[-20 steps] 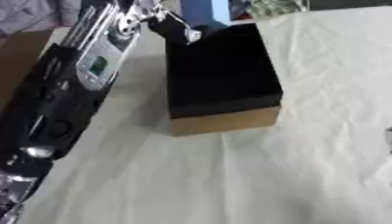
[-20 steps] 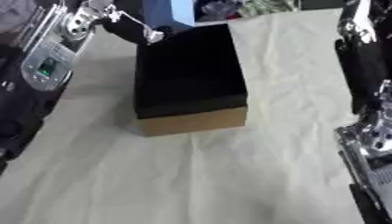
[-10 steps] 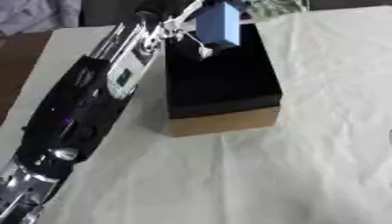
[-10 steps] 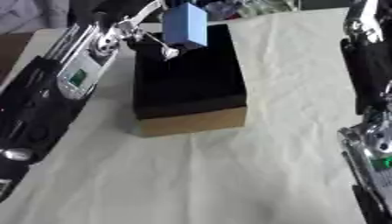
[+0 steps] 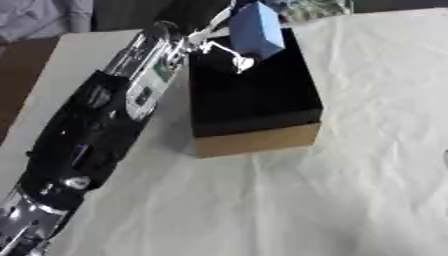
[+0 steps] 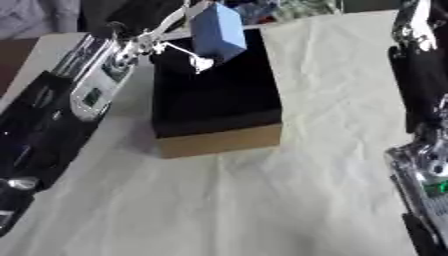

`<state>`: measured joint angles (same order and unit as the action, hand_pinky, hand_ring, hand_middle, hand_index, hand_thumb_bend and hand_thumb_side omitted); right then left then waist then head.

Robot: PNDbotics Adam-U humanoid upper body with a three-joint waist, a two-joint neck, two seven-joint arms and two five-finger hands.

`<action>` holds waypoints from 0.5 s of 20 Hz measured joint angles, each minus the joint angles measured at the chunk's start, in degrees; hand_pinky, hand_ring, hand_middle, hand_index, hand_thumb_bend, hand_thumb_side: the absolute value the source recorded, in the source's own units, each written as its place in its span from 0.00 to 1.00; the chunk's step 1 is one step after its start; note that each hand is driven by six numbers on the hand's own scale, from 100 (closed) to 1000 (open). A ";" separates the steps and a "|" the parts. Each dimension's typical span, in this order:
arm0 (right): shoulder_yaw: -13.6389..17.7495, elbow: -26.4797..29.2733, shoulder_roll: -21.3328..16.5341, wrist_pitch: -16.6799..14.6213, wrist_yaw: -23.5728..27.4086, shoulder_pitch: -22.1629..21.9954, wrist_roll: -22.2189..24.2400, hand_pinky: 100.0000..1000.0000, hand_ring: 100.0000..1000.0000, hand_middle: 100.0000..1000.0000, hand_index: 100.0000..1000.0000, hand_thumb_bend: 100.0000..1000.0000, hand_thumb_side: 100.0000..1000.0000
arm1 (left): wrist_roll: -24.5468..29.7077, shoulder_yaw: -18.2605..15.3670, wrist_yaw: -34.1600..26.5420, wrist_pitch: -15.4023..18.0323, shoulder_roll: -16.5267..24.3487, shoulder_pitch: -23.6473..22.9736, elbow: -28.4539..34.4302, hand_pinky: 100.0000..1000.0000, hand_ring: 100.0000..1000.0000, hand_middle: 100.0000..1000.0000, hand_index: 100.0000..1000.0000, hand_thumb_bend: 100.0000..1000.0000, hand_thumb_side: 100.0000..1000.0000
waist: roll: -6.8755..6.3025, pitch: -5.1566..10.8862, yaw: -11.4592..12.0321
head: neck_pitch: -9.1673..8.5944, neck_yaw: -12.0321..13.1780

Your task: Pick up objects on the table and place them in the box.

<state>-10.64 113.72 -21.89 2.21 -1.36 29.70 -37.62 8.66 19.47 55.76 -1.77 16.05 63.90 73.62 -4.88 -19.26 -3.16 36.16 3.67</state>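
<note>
one blue block above the far end of the black-lined cardboard box, left hand opening to let it go, box on the cloth-covered bench, right arm at the right edge, its hand partly seen

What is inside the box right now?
The box interior looks dark; nothing can be made out inside. The left hand is letting go of a blue block over its far end, hiding that part.
</note>
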 measured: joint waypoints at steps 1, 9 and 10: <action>0.00 0.00 0.00 0.00 0.00 0.00 0.00 0.84 0.79 0.54 0.76 0.00 0.41 | -0.73 -0.02 -0.19 -0.45 0.00 -0.16 0.10 0.90 0.85 0.85 1.00 0.72 0.32 | 0.00 0.00 0.02 | 0.00 -0.02; 0.05 0.00 0.00 -0.01 0.00 -0.26 -0.12 0.84 0.79 0.54 0.76 0.00 0.41 | -9.78 -2.03 -7.55 -3.14 0.03 -2.22 4.32 0.91 0.78 0.78 0.98 0.54 0.29 | 0.08 0.03 0.61 | 0.01 -0.46; 0.06 0.00 0.00 -0.04 0.00 -0.43 -0.17 0.84 0.79 0.54 0.76 0.00 0.41 | -11.15 -2.52 -9.11 -3.65 0.11 -2.69 5.52 0.91 0.78 0.78 0.98 0.53 0.29 | 0.08 0.10 0.84 | 0.02 -0.62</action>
<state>-10.58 113.72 -21.89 2.17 -1.36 29.28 -37.79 -2.49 16.95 46.64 -5.42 16.16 61.21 79.14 -4.80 -19.16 -2.32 36.18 3.05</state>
